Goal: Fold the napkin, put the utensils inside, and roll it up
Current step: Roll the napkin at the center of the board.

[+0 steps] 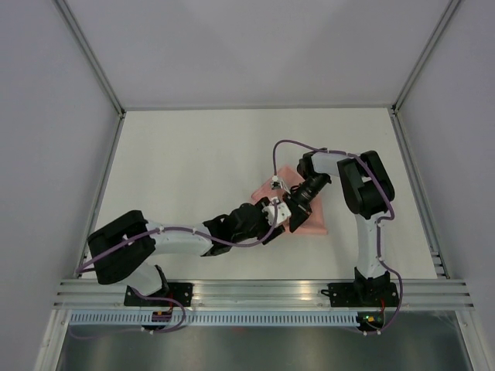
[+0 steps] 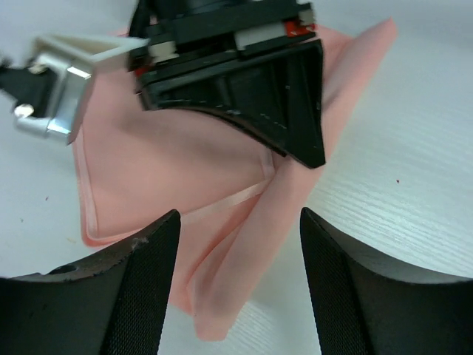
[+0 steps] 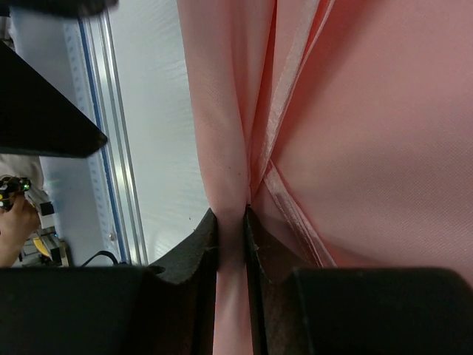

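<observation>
Salmon-pink thin shiny cloth napkin sits right of centre on the white wood-grain tabletop, partly folded, and both wrists cover most of it from above. In the left wrist view the cloth lies in layers. A flat panel with a glossy stitched hem faces the camera, and a long loose flap runs diagonally from the upper right down to a point at the lower edge. Right black two-finger gripper: jaws clamped together on a narrow raised ridge of the napkin, cloth squeezed thin between the pads. The hem bands cross just beside the pinch, and the rest of the fabric spreads to the right of it. Left black two-finger gripper: jaws wide apart, holding nothing, textured fingers low over the near edge of the cloth. I can't tell whether they touch the cloth. The right gripper is directly ahead of the left one and close, sitting on the upper part of the napkin. A silver and white bracket sticks out at its left side. A red and white strip on the right gripper body is too blurred to read any print. A ribbed aluminium rail runs along the near table edge, with both arm bases bolted on it.
</observation>
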Motion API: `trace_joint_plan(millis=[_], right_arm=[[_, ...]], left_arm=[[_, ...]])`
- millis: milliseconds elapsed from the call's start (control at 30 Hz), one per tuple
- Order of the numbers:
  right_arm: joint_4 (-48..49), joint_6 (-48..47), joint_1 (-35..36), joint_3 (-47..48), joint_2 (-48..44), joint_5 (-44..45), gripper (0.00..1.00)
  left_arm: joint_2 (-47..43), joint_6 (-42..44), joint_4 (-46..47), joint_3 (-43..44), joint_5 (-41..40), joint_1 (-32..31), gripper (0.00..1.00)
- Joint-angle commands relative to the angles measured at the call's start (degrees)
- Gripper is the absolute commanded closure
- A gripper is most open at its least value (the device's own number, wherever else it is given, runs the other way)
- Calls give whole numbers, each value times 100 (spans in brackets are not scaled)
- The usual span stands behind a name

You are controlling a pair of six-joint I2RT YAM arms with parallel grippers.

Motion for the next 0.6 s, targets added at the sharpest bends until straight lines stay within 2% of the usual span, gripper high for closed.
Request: trace_joint_plan(millis=[0, 200, 567], right_arm=[[461, -298, -52, 136, 435, 691, 86], [259, -316, -105, 373, 708, 647, 86], [338, -210, -113, 426, 796, 735, 87]], left_arm=[[438, 976, 13, 390, -432, -340, 28], [1054, 1355, -14, 716, -459, -639, 25], [1863, 1434, 592, 848, -626, -640, 25]])
